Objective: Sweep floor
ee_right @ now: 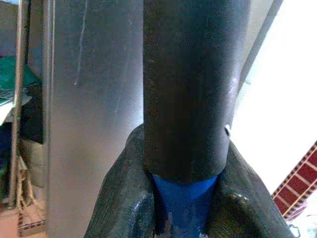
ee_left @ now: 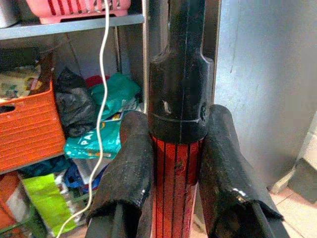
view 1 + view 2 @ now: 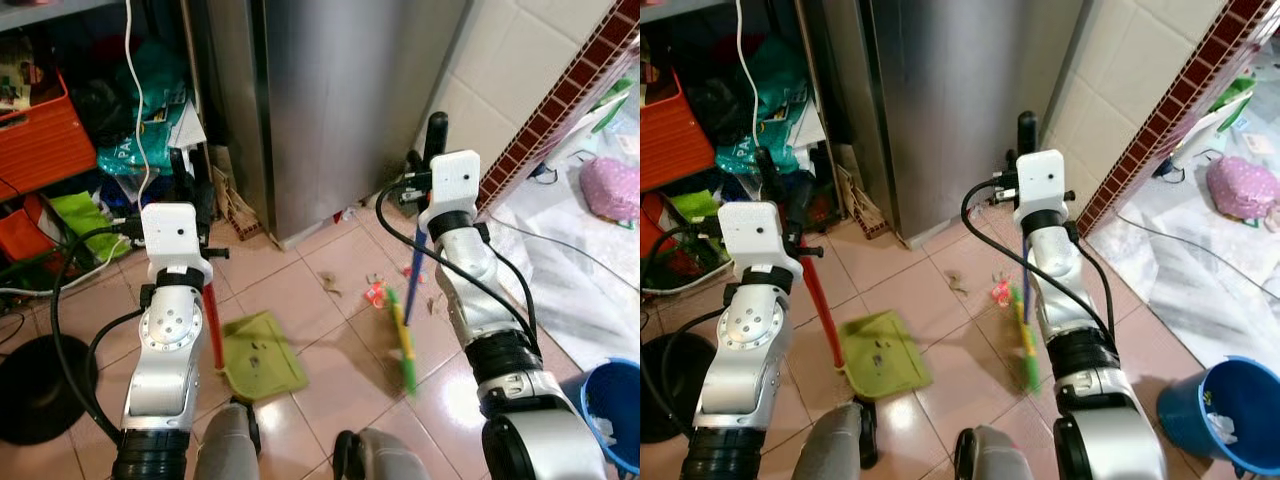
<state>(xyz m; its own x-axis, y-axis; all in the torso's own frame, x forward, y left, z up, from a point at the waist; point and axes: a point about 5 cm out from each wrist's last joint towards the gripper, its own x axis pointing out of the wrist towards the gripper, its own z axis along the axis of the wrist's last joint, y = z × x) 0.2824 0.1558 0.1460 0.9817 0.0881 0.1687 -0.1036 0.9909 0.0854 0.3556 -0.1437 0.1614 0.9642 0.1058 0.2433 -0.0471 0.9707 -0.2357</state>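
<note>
On the tiled floor [image 3: 300, 280] before a steel refrigerator [image 3: 340, 100], we stand with both arms at work. Our left pincer [image 2: 176, 163] is clamped on the red handle [image 2: 174, 188] of a green dustpan [image 3: 260, 355], just below its black cap; the pan rests flat on the tiles at about 7 o'clock from the scraps. Our right pincer [image 1: 185, 198] grips the blue shaft [image 1: 184, 196] of a broom [image 3: 403, 340], whose green and yellow head, blurred, sits on the floor near our right arm. Small bits of litter [image 3: 375, 292], one of them red, lie between pan and broom, toward 12 o'clock from the broom head. At 4 o'clock a blue bucket [image 3: 612, 410] stands; at 10 o'clock, an orange crate [image 3: 40, 140] sits on cluttered shelves.
</note>
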